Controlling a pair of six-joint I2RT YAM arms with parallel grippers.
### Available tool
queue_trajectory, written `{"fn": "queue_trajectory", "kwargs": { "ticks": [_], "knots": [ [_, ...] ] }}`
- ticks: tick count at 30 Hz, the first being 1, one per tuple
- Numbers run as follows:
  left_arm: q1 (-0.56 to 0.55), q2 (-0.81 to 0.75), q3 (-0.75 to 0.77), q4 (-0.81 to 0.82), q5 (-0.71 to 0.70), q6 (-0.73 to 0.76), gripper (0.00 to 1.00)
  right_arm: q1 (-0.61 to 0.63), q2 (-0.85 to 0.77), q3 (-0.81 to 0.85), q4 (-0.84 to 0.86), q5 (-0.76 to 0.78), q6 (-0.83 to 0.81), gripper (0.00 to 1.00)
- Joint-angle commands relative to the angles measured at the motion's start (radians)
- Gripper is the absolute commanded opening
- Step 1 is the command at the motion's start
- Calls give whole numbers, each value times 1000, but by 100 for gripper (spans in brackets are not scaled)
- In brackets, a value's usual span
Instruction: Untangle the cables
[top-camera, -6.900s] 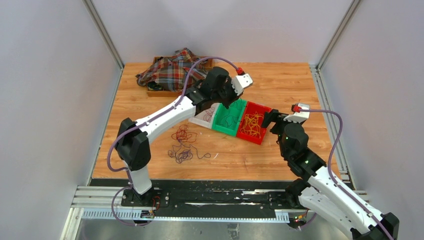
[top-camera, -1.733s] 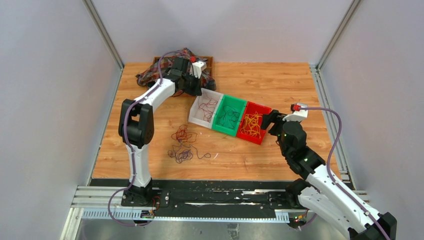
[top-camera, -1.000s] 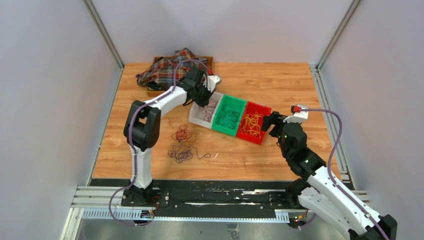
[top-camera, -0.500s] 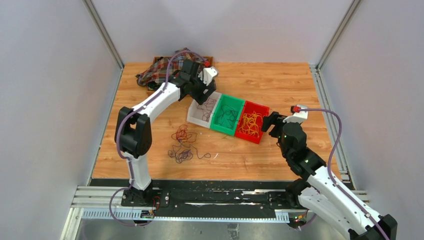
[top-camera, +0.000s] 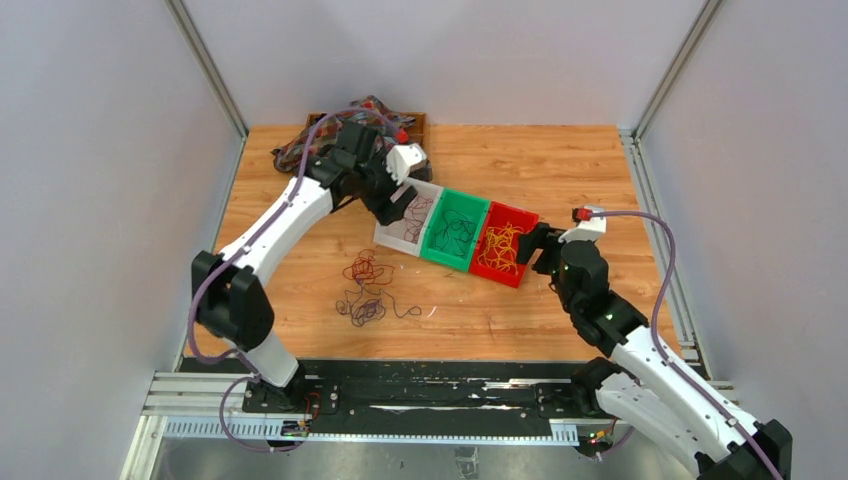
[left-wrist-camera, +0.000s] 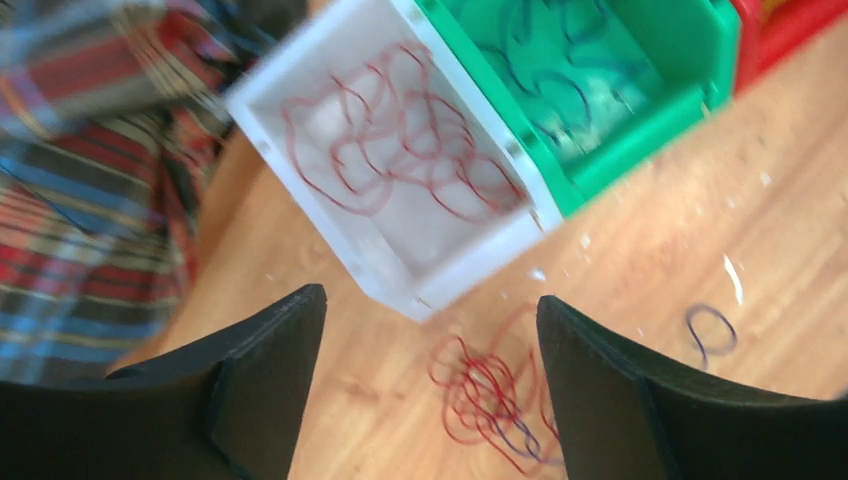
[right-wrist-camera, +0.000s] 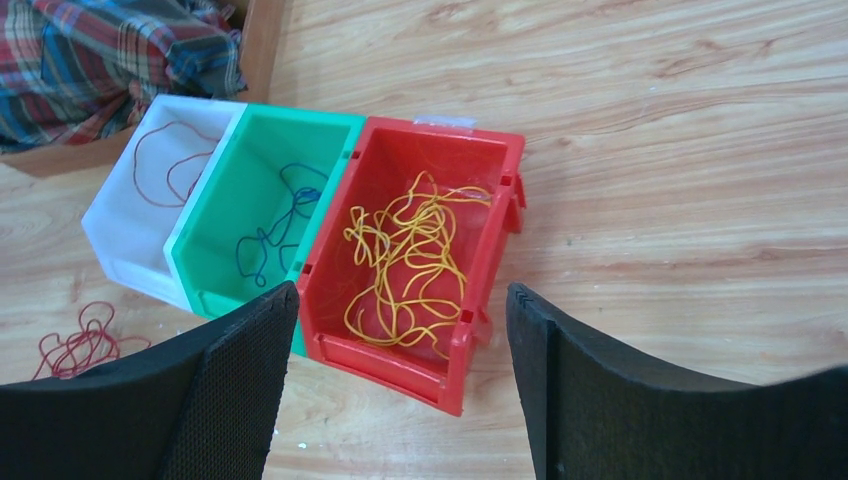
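While hovering by the white bin, overhead, shows the left tool spread and empty, with the leftover cables knotted on the worktop near the bins. Left wrist now: peers between parted jaws at dark red loops, blurred. Right wrist: finds the right tool spread too, empty, just beside the red bin. Probably feather-light, limp, snaggy; best pinched at one outlying loop.

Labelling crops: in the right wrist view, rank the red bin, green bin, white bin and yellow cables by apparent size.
1. red bin
2. green bin
3. white bin
4. yellow cables
Red sits nearest the camera, so the bins' real sizes may match.
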Motion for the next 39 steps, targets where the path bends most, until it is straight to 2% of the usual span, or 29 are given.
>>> {"fn": "queue_trajectory", "kwargs": {
  "ticks": [1,8,13,19,25,31,36,39],
  "knots": [
    [44,-146,-185,-153,93,111,78,-7,47,35,20,-86,16,75],
    [116,-282,-426,-240,135,256,64,42,126,50,56,-123,18,75],
    [116,-372,-552,-260,179,316,64,171,230,62,109,-138,2,74],
    [116,-382,-652,-157,144,266,64,369,476,121,254,-237,-77,74],
    [131,-395,-722,-45,90,221,55,451,747,255,361,-443,-154,74],
    [171,-424,-811,68,32,182,38,478,925,311,467,-506,-147,74],
    [200,-441,-796,53,64,188,16,496,1009,349,501,-541,-146,72],
    [206,-443,-775,36,66,188,8,504,1057,371,506,-551,-143,70]
  ]
}}
